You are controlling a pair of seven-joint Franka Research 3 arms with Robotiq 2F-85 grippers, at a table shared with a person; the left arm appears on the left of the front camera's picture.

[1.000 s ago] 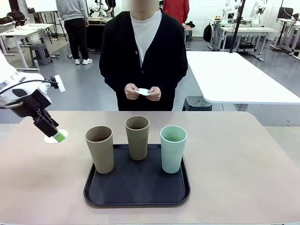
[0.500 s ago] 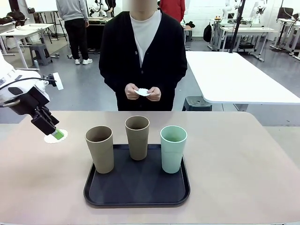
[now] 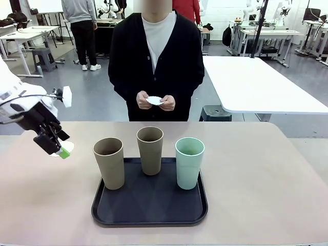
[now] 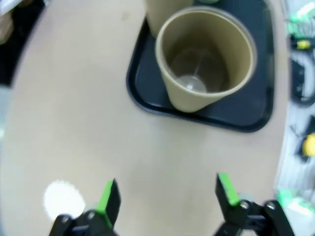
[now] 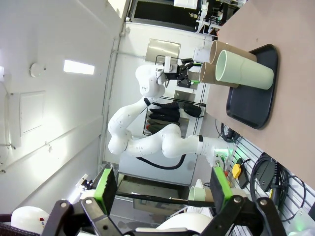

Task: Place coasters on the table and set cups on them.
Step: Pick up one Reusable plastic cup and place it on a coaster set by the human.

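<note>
My left gripper [image 3: 62,150] hangs tilted near the table's [image 3: 266,174] left edge, jaws spread and empty. One coaster [image 4: 63,199] lies just beside its finger. My right gripper [image 5: 160,189], wrist rolled sideways, is released too. The cups [image 3: 150,150] stand on the tray [image 3: 149,211].

From where I stand, no writing, label, brand mark or number can be made out anywhere. The two tan-brown tapered tumblers [image 3: 108,163] and the pale mint green tumbler [image 3: 189,163] have plain sides. So do the black rounded-square tray [image 3: 149,211] and the beige matte tabletop [image 3: 256,174]. Anything printed on the gear farther back in the room is too small and blurred to read.
</note>
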